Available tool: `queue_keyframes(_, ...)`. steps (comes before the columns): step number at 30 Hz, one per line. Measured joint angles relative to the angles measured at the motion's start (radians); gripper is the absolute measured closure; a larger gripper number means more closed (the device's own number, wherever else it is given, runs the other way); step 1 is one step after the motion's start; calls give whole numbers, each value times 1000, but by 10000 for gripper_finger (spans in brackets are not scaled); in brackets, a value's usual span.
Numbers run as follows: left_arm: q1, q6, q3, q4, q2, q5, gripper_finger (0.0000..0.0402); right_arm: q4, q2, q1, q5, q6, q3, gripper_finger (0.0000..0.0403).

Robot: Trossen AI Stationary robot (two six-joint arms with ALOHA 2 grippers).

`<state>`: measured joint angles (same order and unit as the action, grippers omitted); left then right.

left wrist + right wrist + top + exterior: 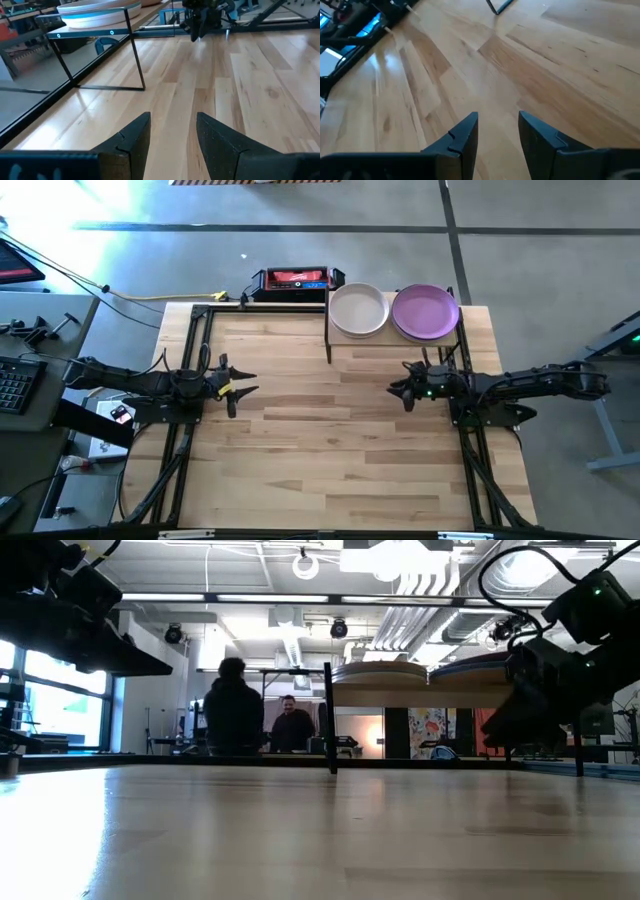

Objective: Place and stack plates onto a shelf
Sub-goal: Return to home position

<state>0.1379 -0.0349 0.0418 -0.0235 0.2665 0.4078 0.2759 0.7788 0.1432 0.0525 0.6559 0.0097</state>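
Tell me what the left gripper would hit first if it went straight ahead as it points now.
Probably the right gripper, facing it across the table; the left gripper would pass clear of the shelf, though height is unclear.

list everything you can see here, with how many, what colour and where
table: one, light wood, under both arms
shelf: one, light wood on black legs, at the table's far edge
off-white plate: one, tops the shelf's stack on the left arm's side
purple plate: one, tops the other stack
pale blue plate: one, lower in the off-white plate's stack; the rest are too hidden to count
box: one, red and black, just beyond the table's far edge
keyboard: one, black, on a side desk
people: two, dark clothes, in the room behind
left end effector: open, empty, over the table
right end effector: open, empty, near the shelf's front
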Motion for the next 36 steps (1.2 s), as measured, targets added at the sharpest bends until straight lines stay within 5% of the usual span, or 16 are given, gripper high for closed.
queue_keyframes(11,0,4,0,0,0,-1,255,-19,0,1,31,-268,-1,279)
queue_keyframes(24,0,5,0,5,-112,-3,255,-33,-16,1,31,-235,-1,279)
queue_keyframes(36,0,5,0,2,-253,-2,255,-170,-421,1,31,-238,-1,279)
